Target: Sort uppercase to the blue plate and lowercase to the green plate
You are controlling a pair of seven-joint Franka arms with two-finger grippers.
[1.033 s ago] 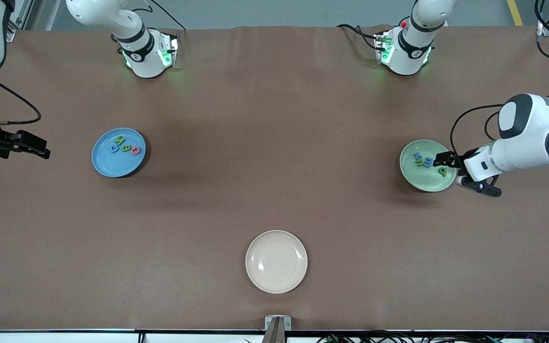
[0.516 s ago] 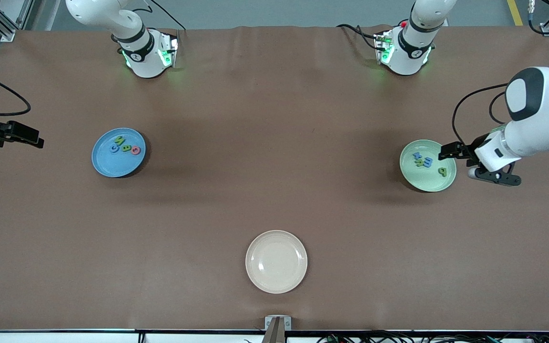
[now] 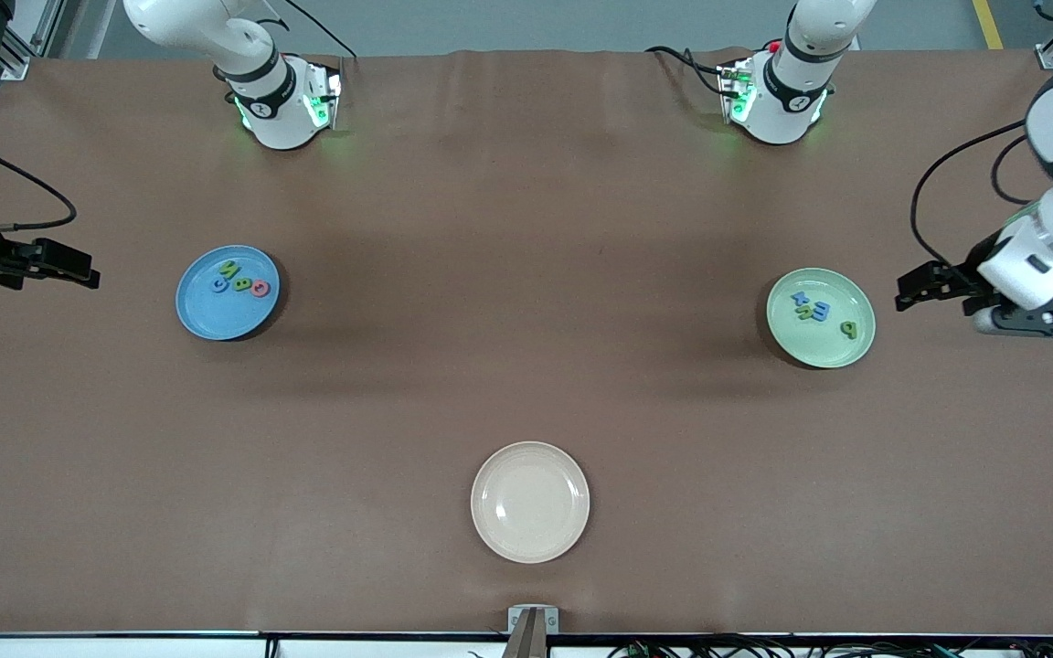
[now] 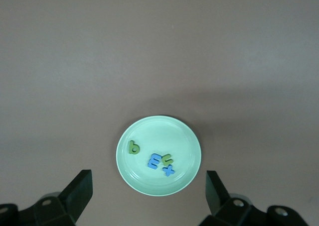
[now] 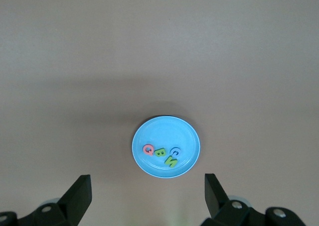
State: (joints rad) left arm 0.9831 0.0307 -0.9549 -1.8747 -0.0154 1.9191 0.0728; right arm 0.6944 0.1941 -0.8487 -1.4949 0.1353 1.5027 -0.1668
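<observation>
The blue plate (image 3: 228, 315) lies toward the right arm's end of the table and holds the uppercase letters: green N (image 3: 228, 270), blue C (image 3: 218, 285), green B (image 3: 240, 285) and pinkish-red G (image 3: 260, 289). Toward the left arm's end, the green plate (image 3: 821, 352) carries the lowercase letters: blue x (image 3: 801, 298), green u (image 3: 804, 313), blue m (image 3: 819, 312) and green b (image 3: 848, 330). My left gripper (image 4: 148, 175) hangs open and empty, up in the air beside the green plate (image 4: 144, 181). My right gripper (image 5: 147, 181) is open and empty too, high beside the blue plate (image 5: 149, 164).
A cream plate (image 3: 530, 502) with nothing in it sits near the front edge, midway along the table. The left arm's hand (image 3: 1034, 260) is at one end of the table and the right arm's hand (image 3: 42, 260) at the other. Both bases stand along the back edge.
The left gripper has drawn back from over the green plate's rim toward its end of the table. The right hand has shifted only slightly. No letter has moved.
</observation>
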